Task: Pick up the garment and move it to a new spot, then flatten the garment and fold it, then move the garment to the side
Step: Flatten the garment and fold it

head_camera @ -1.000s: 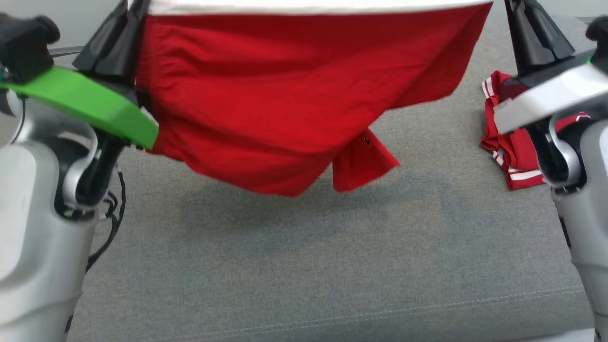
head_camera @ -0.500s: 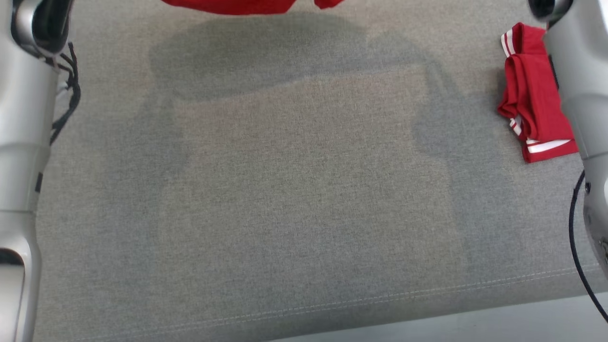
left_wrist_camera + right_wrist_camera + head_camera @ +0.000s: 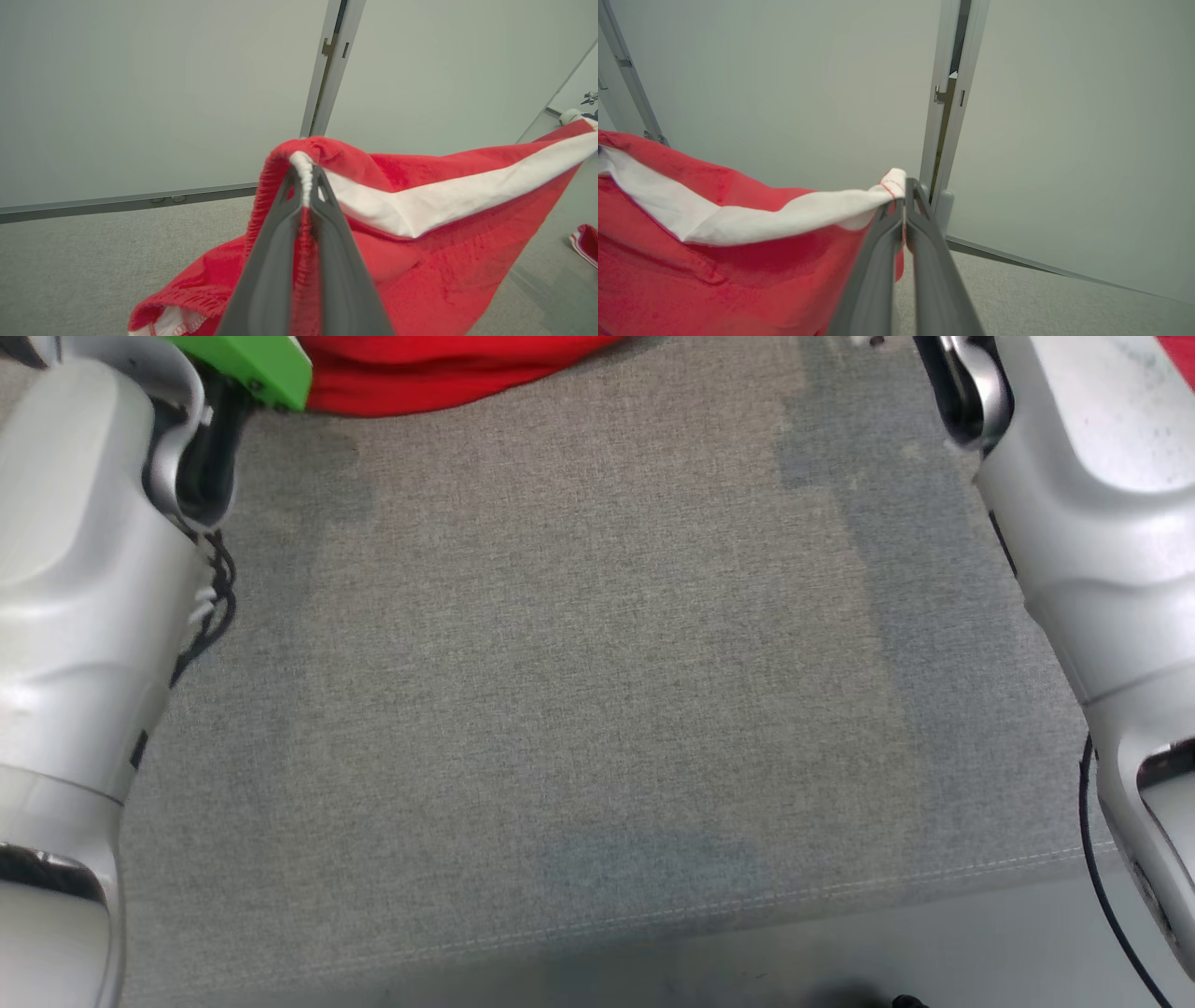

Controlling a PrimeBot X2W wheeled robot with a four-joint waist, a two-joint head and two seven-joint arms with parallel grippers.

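The head view looks steeply down from close onto the grey cushion (image 3: 597, 709), with the left forearm (image 3: 75, 569) at 9 o'clock, the right forearm (image 3: 1092, 523) at 3 and the garment (image 3: 448, 373) at 12. The left wrist view looks along the left gripper (image 3: 304, 184) and the right wrist view along the right gripper (image 3: 904, 191). Both are almost level and face a pale wall (image 3: 140, 93). All three views share the garment.

Lab-type rm: plain partition walls (image 3: 140, 93), grey fabric work surface (image 3: 597, 663).

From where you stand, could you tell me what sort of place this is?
Probably an indoor test room or lab: a broad grey fabric-covered surface, plain pale wall panels joined by a metal strip, and a red garment held up.
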